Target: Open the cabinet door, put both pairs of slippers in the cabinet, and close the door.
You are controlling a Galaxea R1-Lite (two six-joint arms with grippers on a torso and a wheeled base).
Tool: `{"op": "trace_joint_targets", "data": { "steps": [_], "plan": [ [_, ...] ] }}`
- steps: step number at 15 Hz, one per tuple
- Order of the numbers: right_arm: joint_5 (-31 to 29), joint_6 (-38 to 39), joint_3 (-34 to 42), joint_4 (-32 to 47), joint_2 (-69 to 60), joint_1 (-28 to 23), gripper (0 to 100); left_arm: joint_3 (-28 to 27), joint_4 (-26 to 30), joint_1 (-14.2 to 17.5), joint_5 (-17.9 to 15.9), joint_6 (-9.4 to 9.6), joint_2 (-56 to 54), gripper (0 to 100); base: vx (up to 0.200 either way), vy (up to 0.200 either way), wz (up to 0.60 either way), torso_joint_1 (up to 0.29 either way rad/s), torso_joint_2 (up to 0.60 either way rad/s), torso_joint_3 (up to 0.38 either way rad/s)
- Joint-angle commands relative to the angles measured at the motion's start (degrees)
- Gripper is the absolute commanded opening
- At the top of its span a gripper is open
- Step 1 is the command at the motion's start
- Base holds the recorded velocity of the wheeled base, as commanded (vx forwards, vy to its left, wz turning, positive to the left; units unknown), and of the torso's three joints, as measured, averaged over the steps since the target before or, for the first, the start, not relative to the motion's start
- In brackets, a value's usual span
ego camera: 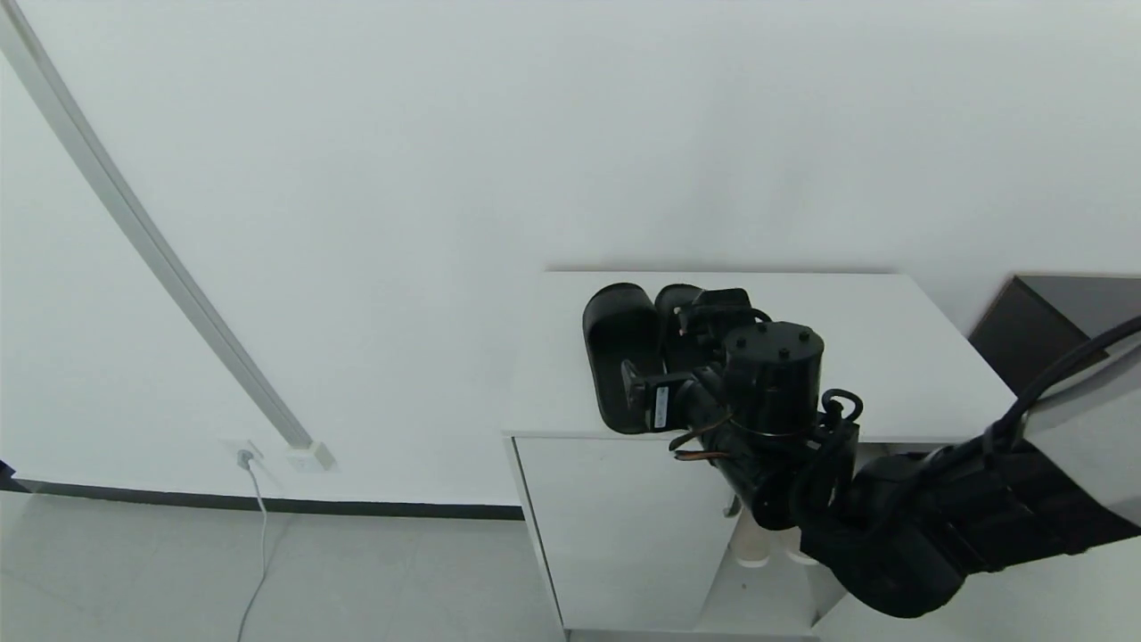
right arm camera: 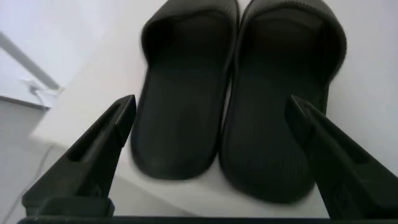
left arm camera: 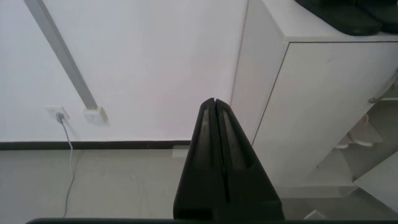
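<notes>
Right wrist view shows your risk: on the white cabinet (ego camera: 891, 357), the black slippers (right arm camera: 186, 106) lie side by side toward the top's seven o'clock corner, so the right gripper (right arm camera: 211, 106), jaws spread wide astride them, may pinch unevenly and drop one; the left gripper (left arm camera: 215, 106) hangs with jaws pressed together.

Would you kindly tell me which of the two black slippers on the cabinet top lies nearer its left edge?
The left black slipper, with bare cabinet top to its left; the right black slipper beside it is largely covered by the right arm.
</notes>
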Motion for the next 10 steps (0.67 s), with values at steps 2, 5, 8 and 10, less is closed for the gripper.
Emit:
{"op": "trace_joint_targets", "data": {
  "steps": [2, 5, 8, 10],
  "plan": [
    [0.07, -1.12, -3.53, -0.81, 5.66, -1.32, 100, 0.0, -0.02, 0.04, 0.0, 0.01, 0.07, 0, 0.0, 0.0, 0.0, 0.0, 0.0, 0.0],
    [0.07, -1.39, -10.74, -0.55, 10.4, -3.87, 100, 0.0, -0.02, 0.04, 0.0, -0.08, 0.07, 0, 0.0, 0.0, 0.0, 0.0, 0.0, 0.0],
    [0.25, -3.5, -14.52, 0.77, 12.25, -5.18, 100, 0.0, -0.02, 0.04, 0.0, -0.08, 0.07, 0, 0.0, 0.0, 0.0, 0.0, 0.0, 0.0],
    [0.43, -3.58, -17.42, 3.67, 12.69, -5.45, 100, 0.0, -0.02, -0.05, 0.0, 0.01, 0.07, 0, 0.0, 0.0, 0.0, 0.0, 0.0, 0.0]
  ]
}}
